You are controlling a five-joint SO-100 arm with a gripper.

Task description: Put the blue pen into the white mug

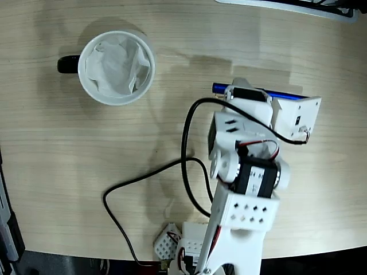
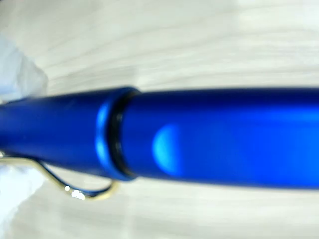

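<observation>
The end effector (image 1: pixel 243 91) is down over the blue pen (image 1: pixel 287 95) lying flat on the wooden surface (image 1: pixel 86 154), apparently lining up a grasp though I cannot tell its opening, with the white mug (image 1: pixel 116 67) well apart to the left.

blue pen (image 2: pixel 209 137): glossy, smooth, with thin metal clip (image 2: pixel 75 189)
white mug (image 1: pixel 116 67): smooth glazed rim, crumpled paper lining
counter (image 1: pixel 69 154): matt pale wood grain
</observation>
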